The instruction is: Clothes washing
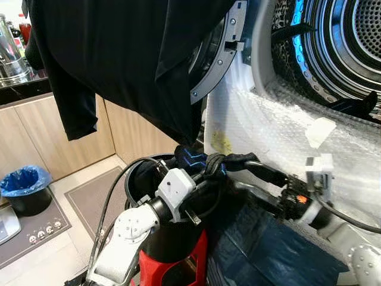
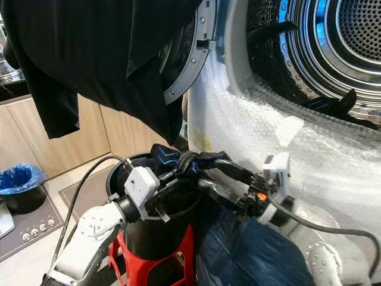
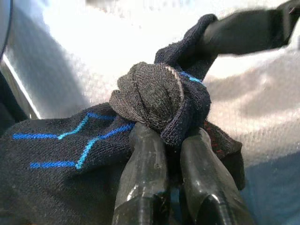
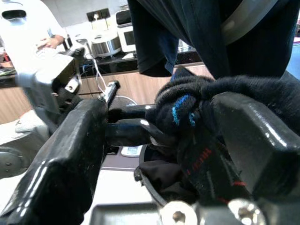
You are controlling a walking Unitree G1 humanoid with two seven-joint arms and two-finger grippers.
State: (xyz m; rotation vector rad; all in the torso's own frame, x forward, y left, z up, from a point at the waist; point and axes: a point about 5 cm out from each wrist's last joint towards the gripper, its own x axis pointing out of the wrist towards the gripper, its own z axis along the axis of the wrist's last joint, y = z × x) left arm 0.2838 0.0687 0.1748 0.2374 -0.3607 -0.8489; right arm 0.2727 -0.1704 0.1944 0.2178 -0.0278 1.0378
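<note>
A balled pair of dark socks [image 1: 199,159] with blue zigzag lines hangs over the black laundry basket [image 1: 134,176]. My left gripper [image 3: 171,140] is shut on the socks from below, its fingers [image 3: 145,159] pinching the cloth under the knot. From the washer side, my right gripper [image 1: 235,162] reaches to the same bundle. Its fingers [image 4: 70,140] stand wide open, with the socks [image 4: 187,105] lying between them against one finger. The washing machine drum [image 1: 351,42] gapes open just behind. A black shirt [image 1: 119,59] hangs over its open door [image 1: 223,53].
The basket stands on a red stool [image 1: 196,262]. Bubble wrap [image 1: 268,125] covers the washer front. A dark blue cloth [image 1: 268,250] lies below my right arm. A bin with a blue liner [image 1: 24,182] and a floor scale [image 1: 30,229] sit left. A person's hand [image 4: 47,42] rests at the counter.
</note>
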